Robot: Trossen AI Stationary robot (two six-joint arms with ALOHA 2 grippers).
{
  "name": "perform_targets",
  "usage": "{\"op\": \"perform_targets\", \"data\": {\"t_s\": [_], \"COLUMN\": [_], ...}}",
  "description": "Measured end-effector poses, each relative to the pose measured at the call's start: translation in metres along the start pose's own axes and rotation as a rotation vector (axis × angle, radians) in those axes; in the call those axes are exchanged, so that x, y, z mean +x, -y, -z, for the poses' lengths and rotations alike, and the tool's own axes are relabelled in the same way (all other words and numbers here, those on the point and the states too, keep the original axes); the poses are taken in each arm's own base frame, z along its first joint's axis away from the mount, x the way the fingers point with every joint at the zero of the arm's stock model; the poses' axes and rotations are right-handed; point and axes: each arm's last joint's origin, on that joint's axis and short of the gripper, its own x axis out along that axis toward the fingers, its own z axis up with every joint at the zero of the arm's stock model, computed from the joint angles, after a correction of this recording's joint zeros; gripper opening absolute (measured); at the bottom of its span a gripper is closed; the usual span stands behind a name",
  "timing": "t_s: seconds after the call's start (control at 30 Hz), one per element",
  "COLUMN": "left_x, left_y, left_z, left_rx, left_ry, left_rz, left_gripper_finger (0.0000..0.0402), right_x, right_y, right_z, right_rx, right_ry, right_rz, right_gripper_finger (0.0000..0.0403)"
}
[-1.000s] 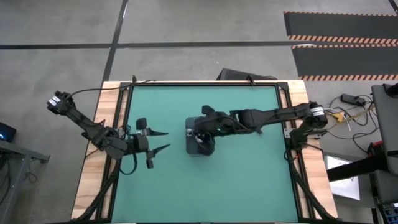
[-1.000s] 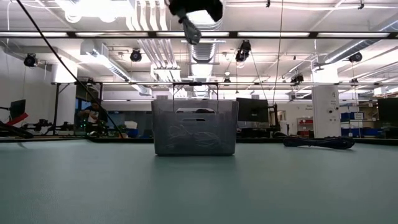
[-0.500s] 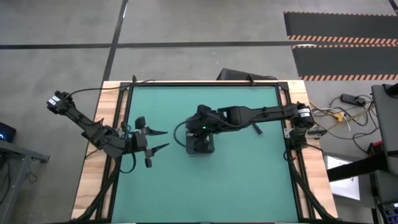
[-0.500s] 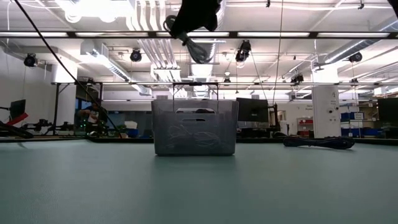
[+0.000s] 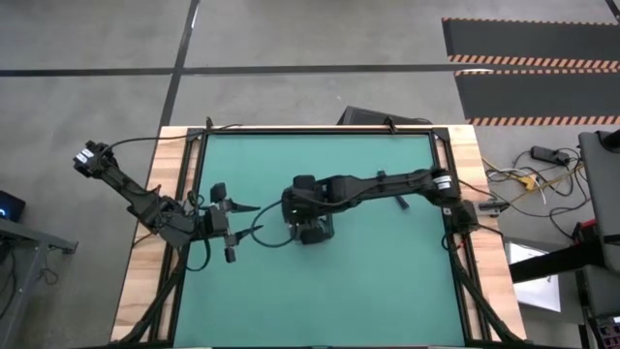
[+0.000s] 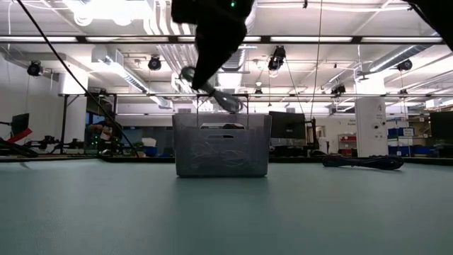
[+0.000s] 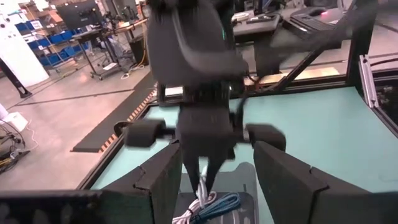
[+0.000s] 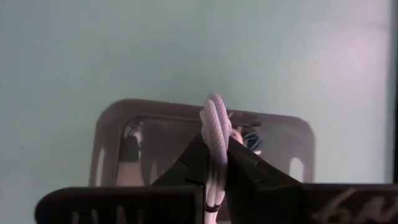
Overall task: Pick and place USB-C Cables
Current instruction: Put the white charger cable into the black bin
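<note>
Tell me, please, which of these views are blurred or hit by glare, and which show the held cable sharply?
Right wrist view: the white cable pinched in the right tool is crisp; the tray behind is softer. Left wrist view: the right arm shows motion smear. Low view: ceiling lights flare, leaving the arm as a dark silhouette above the tray. High view: evenly lit, with the left tool clear.

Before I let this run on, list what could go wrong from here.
1. The right claw pinches the white cable only by a thin loop above the grey tray; it might slip loose.
2. The cable's hanging length could snag the blue cable in the tray.
3. The left claw waits open close beside the right arm, so a sideways swing may clip it.
</note>
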Motion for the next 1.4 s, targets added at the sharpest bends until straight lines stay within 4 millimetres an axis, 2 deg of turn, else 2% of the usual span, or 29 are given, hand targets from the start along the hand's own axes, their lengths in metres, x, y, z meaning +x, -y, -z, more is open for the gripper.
{"op": "perform_targets", "data": {"t_s": [0.27,0.53,1.13,1.4], "left_x": [-0.001,-0.004,-0.004,-0.004], "left_y": [-0.001,-0.004,-0.005,-0.005], "left_z": [0.002,0.002,0.004,0.004], "left_rx": [-0.001,-0.011,-0.011,-0.011], "left_ry": [-0.019,-0.02,-0.034,-0.034], "left_rz": [0.0,0.003,-0.001,0.0], "left_gripper_finger": [0.0183,0.0183,0.0183,0.0183], "right_x": [0.033,0.049,0.059,0.069], "right_y": [-0.005,-0.007,-0.004,-0.007], "right_z": [0.005,0.009,0.018,0.023], "right_rx": [-0.046,-0.061,-0.03,-0.028], "right_ry": [-0.094,-0.125,-0.165,-0.149], "right_rz": [-0.018,-0.026,-0.04,-0.05], "right_gripper_finger": [0.0019,0.0019,0.002,0.002]}}
